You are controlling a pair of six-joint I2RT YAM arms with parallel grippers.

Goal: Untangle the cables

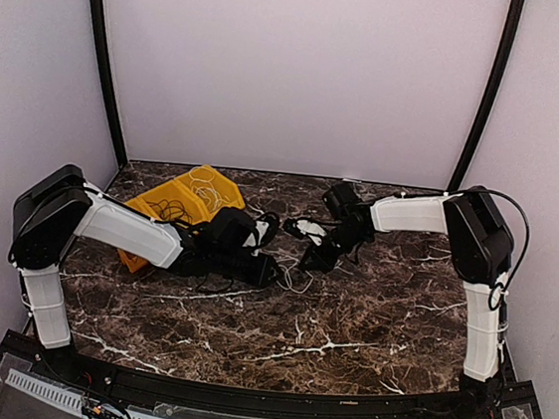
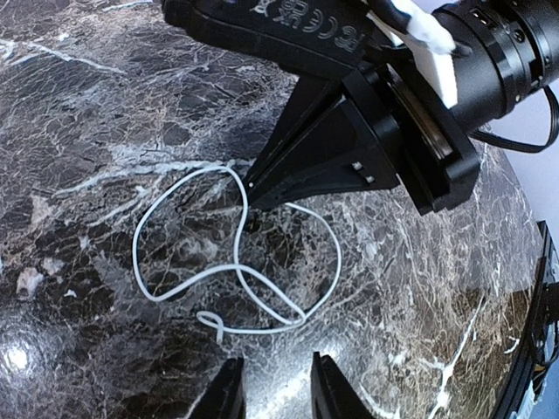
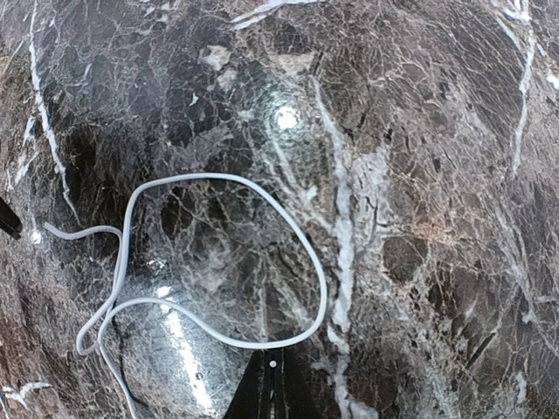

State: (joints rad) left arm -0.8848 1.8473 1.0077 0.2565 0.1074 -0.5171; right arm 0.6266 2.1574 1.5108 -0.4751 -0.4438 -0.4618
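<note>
We see the right pincer [image 3: 272, 365] pressed together on the white cable [image 3: 323, 292], pinching the near bend of its big loop right at the fingertips. The rest of that cable lies slack on the dark marble surface [image 3: 437, 175], curling ahead of the right pincer and off to its left. The left pincer [image 2: 272, 371] stands spread, with nothing between its fingers, and faces the right one. The cable lies just ahead of it, between the 2 pincers.
</note>
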